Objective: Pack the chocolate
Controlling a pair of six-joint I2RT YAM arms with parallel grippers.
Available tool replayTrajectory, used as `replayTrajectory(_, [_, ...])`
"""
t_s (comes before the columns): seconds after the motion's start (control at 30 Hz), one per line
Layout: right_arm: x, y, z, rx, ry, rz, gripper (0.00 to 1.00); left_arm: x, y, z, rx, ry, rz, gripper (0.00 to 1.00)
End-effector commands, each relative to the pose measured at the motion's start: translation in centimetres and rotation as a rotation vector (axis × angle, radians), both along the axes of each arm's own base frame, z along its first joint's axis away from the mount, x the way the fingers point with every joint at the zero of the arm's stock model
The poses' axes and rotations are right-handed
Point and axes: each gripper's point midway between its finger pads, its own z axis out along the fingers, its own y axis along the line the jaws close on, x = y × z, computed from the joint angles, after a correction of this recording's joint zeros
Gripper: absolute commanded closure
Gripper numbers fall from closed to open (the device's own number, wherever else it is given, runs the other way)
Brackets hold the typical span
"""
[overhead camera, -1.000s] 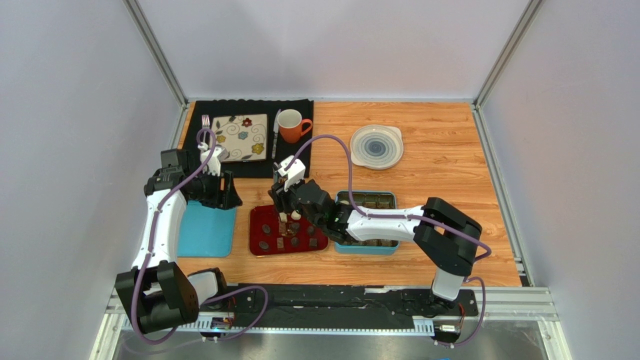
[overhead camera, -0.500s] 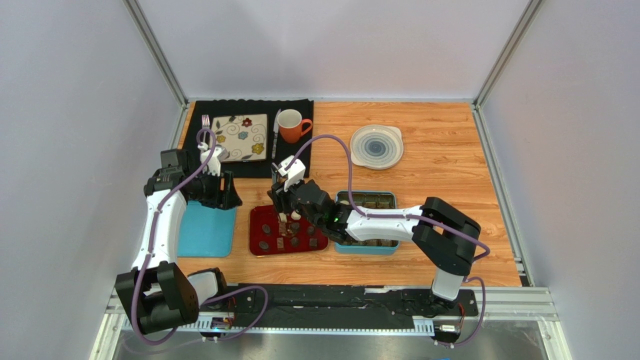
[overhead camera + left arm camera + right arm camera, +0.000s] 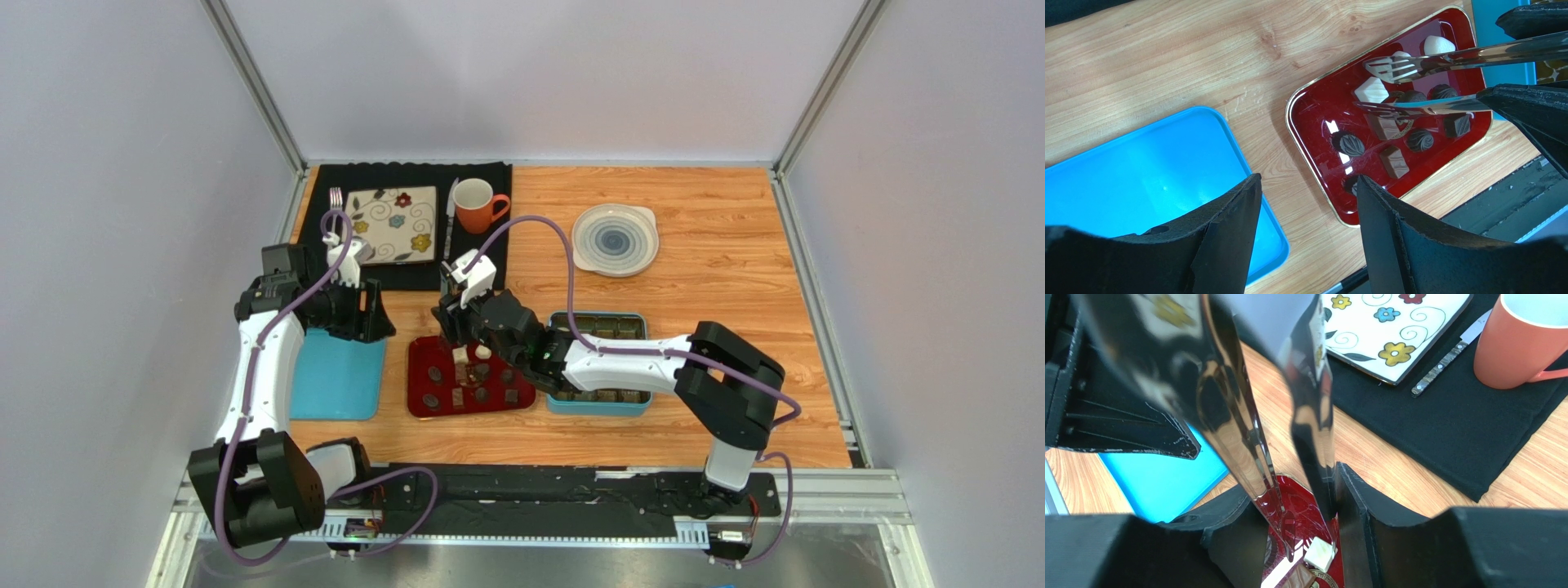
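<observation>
Wooden table (image 3: 736,306) | chocolate (image 3: 1349,144) on red tray (image 3: 1315,116) | right fingers (image 3: 1364,527) clamp tongs (image 3: 1229,416) | left fingers (image 3: 1223,245) apart

A light-brown wood-grain table (image 3: 736,294) is seen, on which five things are laid. A black cloth mat (image 3: 417,276) is spread at the far left corner. A flat bright-blue rectangular tray (image 3: 331,380) is set at the left edge, near the front. Just to its right, apart from it, a dark-red rectangular tray with a gold rim (image 3: 423,361) is placed, and a teal rectangular box (image 3: 601,407) is set beside that. A round grey-white dish (image 3: 615,239) is placed farther back.
</observation>
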Motion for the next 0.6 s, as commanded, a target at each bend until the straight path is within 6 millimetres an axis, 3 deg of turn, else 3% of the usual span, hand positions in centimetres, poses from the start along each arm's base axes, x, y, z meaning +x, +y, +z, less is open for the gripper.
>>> replayTrajectory(0.0, [0.4,1.2,2.3,0.061,-0.029,-0.012,0.56,0.5,0.0,1.7,0.006,-0.068,-0.027,0.32])
replayTrajectory(0.57, [0.1,-0.2,0.5,0.009,-0.036,-0.078,0.55,0.3,0.0,1.7,0.014,-0.07,-0.039,0.32])
